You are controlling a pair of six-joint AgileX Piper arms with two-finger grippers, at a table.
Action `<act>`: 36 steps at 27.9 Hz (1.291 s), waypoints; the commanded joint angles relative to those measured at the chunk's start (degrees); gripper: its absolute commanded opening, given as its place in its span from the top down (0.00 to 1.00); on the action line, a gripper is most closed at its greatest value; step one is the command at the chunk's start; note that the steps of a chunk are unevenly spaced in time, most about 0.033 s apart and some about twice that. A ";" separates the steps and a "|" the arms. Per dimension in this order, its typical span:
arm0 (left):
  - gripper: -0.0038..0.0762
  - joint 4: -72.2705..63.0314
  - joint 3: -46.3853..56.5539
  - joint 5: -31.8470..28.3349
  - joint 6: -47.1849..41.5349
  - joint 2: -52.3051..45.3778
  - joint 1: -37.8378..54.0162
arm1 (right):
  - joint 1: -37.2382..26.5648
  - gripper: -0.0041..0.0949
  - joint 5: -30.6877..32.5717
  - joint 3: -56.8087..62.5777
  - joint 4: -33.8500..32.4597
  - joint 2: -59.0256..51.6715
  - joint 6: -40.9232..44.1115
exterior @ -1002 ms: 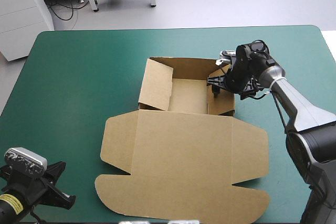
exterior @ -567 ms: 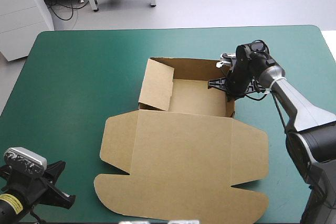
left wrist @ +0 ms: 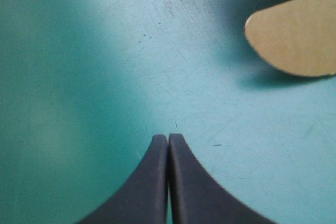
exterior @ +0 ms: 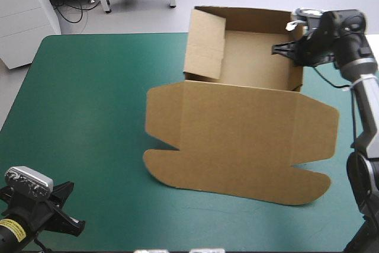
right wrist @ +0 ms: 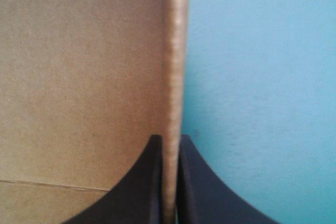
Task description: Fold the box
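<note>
The box (exterior: 237, 128) is up over the far right of the counter (exterior: 89, 99), tray uppermost and lid sloping down toward the near side. The right gripper (exterior: 294, 50) is clamped on its right wall, with the board pinched between the fingers. The box looks light and stiff in its panels but loose at the creases, so I'd judge a wall edge near a corner the safest hold.

The left gripper (left wrist: 168, 140) is closed on nothing, well above the near left corner. Only the right wrist view shows the board's edge in the pinch. The left wrist view catches a rounded flap (left wrist: 294, 40) and its shadow.
</note>
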 commanded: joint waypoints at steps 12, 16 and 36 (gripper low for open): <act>0.99 0.73 -1.29 -4.70 0.15 0.66 -0.25 | -31.31 0.98 0.11 -2.08 -0.67 -0.65 -10.27; 0.99 0.58 -1.29 -4.70 0.15 0.66 -0.25 | -34.69 0.98 0.31 -2.08 -0.67 3.01 -11.85; 0.99 0.62 -1.29 -4.48 0.15 0.66 -0.25 | -37.71 0.28 0.38 -2.08 -3.81 10.08 -16.20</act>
